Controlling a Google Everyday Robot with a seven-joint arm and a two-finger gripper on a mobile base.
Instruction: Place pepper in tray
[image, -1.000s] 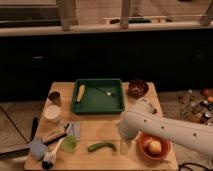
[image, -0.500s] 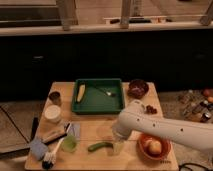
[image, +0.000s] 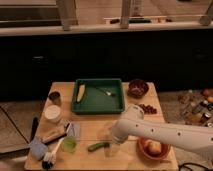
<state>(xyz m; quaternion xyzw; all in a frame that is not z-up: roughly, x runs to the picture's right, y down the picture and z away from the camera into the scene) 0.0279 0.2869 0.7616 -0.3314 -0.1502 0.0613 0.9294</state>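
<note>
The pepper lies just beside our gripper. The gripper is open. The pepper looks light and slippery, so we'd grab its middle.

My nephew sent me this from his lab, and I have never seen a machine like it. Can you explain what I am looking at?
There are several pictures, taken from above and looking down on a wooden table. I cannot say where the camera is mounted. The white tube reaching in from the right is the robot's arm. At its tip the gripper, a two-finger claw, hangs down by the right end of a slim green pepper lying near the table's front edge. I cannot tell whether the gripper has hold of it. Behind lies a dark green tray with a corn cob inside. An orange bowl sits front right, and a pale green cup is left of the pepper.
</note>
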